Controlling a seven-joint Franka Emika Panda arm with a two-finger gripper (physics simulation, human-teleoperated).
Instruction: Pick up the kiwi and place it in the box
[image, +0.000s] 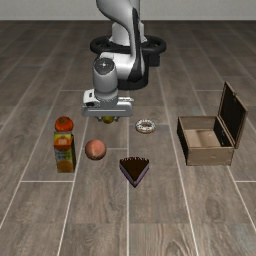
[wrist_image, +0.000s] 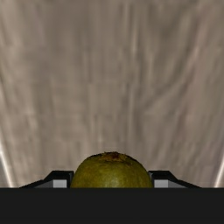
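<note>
Closest to the wrist camera sits one olive-green, brown-speckled round kiwi (wrist_image: 109, 171), wedged between the two dark fingertips (wrist_image: 58, 178). The jaws are clamped on it, one finger pressing each side. Pale wood-plank floor (wrist_image: 105, 79) lies beyond it.

From the exterior view the kiwi (image: 108, 119) hangs under the white arm (image: 118, 62), well apart from the box; whether it clears the floor (image: 180, 215) cannot be told.

Six other things stand on the floor, one of each:
- a brown wooden box (image: 207, 142) with its hinged lid raised, towards the exterior view's right
- a small speckled ring-shaped doughnut (image: 146, 125), between the kiwi and the box
- a dark brown wedge of cake (image: 135, 168), nearer the front
- a pinkish round peach (image: 96, 150), just beside the cake on the exterior view's left
- an orange-and-green juice bottle (image: 64, 152) — its label is too small to read — with a red-orange round fruit (image: 64, 125) just behind it
</note>
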